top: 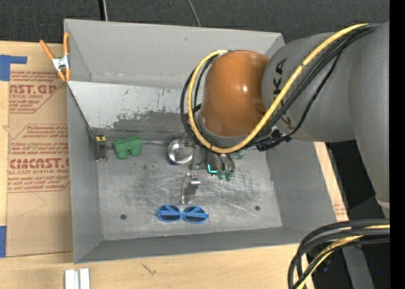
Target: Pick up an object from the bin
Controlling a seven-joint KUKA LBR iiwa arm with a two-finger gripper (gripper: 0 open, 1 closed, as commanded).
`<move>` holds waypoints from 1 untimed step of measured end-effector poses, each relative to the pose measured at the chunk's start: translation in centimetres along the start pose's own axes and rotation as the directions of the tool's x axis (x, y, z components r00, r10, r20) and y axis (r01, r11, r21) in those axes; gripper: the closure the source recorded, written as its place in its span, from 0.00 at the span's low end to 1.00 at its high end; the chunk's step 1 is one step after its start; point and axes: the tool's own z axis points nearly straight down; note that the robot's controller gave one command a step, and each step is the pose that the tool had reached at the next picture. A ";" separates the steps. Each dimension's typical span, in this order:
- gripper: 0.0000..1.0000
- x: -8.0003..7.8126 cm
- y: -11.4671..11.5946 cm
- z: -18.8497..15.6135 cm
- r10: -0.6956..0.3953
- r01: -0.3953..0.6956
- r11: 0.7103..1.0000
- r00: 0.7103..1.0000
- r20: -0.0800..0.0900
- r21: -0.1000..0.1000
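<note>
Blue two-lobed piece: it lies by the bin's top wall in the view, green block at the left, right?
No. The camera view shows the blue two-lobed piece by the bottom wall, not the top; the green block is at the left.

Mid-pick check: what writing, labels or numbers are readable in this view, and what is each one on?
"CAST": big red letters, cut off at the ends, printed twice on the brown cardboard sheet left of the grey metal bin.
"CAST ACRYLIC SHEET": small red line under the lower one.
Other small red lines there: too blurred to read.
Black letters on the grey robot arm: partly covered, not readable whole.
Things in the bin: no text seen.
</note>
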 end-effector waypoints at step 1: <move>0.00 2.8 -5.2 10.0 0.108 -0.108 0.994 0.994 0.017 -0.005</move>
